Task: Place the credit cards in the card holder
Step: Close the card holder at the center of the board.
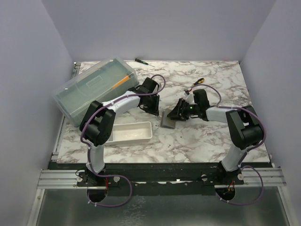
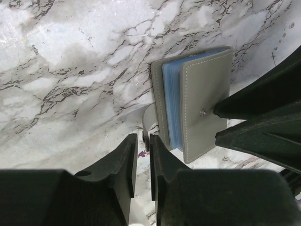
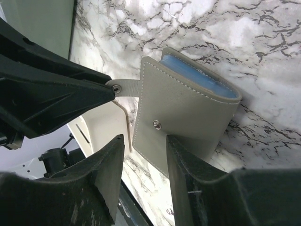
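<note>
Card holder (image 1: 167,120): lying mid-table (image 1: 211,141) between the arms, cover lifting, blue sleeves (image 2: 171,103) showing.
Left gripper (image 2: 143,141): pinching the strap (image 3: 127,87), fingers nearly together.
Right gripper (image 3: 143,141): jaws standing apart, straddling the cover's edge.
Tray (image 1: 131,133): sitting nearby, to the left.

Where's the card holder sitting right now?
In the top view, the card holder lies near the middle of the table, between the left gripper and right gripper, just right of the white tray.
</note>
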You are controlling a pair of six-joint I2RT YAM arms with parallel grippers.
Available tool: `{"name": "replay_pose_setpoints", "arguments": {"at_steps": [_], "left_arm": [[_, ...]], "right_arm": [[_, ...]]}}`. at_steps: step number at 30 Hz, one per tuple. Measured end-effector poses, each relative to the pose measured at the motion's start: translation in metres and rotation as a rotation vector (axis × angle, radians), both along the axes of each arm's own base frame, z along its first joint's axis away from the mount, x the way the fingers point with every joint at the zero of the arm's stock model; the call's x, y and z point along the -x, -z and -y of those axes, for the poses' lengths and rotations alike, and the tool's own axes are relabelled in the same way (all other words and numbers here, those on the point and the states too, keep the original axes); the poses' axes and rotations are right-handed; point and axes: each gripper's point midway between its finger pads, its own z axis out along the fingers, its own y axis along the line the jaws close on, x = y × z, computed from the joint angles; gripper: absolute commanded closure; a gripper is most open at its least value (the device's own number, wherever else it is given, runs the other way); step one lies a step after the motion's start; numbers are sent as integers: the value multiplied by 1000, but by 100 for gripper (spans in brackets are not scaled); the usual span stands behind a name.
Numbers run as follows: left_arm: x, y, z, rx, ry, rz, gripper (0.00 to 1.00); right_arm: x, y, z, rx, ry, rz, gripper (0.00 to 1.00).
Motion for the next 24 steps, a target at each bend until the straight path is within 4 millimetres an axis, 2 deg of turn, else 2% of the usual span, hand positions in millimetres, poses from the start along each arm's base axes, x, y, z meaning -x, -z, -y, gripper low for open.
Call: {"name": "replay_pose_setpoints", "arguments": {"at_steps": [4,7,12,19,24], "left_arm": [[0,0,0,1,0,0,100],[0,-1,1,6,1,-1,100],[0,-5,9,51,22,2,100],[6,-13,26,153,59,-20,100],[7,-11,32,184,69,-42,100]], "right_arm": [[-2,3,-3,12,-6,4,68],[-3,6,-3,28,-5,2,77],[-6,13,-5,54,0,-6,84],[-10,18,-7,55,1,-16,83],[-12,16,-12,41,-9,-14,66]]}}
